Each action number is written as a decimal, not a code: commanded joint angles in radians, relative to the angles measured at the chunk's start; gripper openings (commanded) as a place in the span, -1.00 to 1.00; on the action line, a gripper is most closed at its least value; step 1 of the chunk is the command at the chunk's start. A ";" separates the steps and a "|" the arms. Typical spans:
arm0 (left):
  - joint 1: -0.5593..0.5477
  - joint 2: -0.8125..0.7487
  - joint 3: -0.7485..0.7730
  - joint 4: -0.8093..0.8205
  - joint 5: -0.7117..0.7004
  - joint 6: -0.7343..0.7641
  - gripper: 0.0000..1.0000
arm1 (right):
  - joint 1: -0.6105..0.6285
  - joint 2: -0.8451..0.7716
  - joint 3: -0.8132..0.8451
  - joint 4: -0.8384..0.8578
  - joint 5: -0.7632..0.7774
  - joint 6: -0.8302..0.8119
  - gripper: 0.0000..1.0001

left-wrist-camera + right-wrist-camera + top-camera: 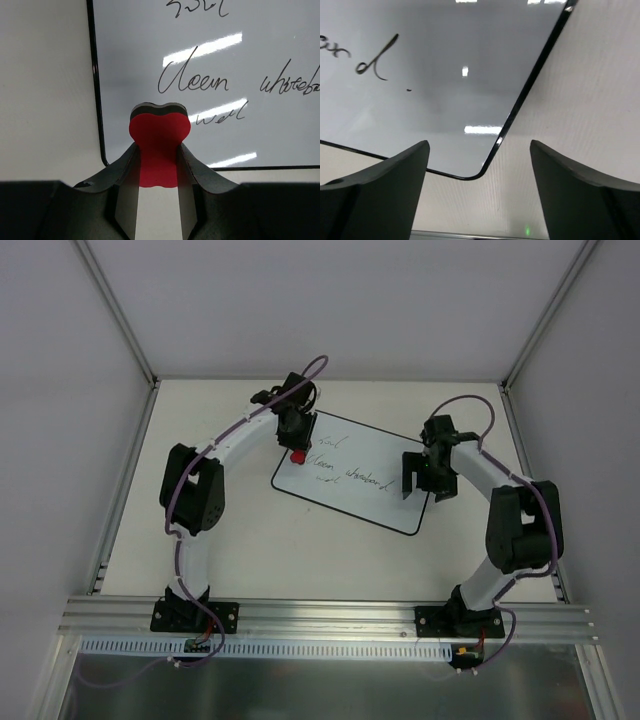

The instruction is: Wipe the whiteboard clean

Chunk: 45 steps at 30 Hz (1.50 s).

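The whiteboard [352, 472] lies flat on the table, white with a thin black border and dark handwriting on it. My left gripper [297, 452] is shut on the red bone-shaped eraser [159, 145] and holds it over the board's left edge, near a corner [102, 150]. The writing [195, 82] lies just beyond the eraser. My right gripper [418, 480] is open and empty over the board's right end. In the right wrist view the board [445, 75] fills the upper left, and its rounded corner [470, 176] sits between my fingers [385, 195].
The pale table surface [250, 540] surrounds the board. Metal frame rails run along the left [125, 480], right [530, 480] and near [330, 615] edges. White walls enclose the cell.
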 commanded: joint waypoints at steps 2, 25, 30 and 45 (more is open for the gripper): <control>-0.006 0.120 0.148 -0.009 -0.018 0.133 -0.96 | -0.003 -0.176 0.023 -0.051 0.063 -0.007 0.85; -0.020 0.400 0.361 -0.013 0.058 0.280 -1.00 | 0.025 -0.350 -0.140 0.055 0.077 0.082 0.95; -0.077 0.418 0.340 -0.022 0.100 0.262 -1.00 | 0.023 -0.351 -0.161 0.060 0.115 0.085 0.95; -0.252 0.457 0.340 -0.041 0.154 0.109 -1.00 | 0.022 -0.324 -0.195 0.112 0.155 0.134 0.94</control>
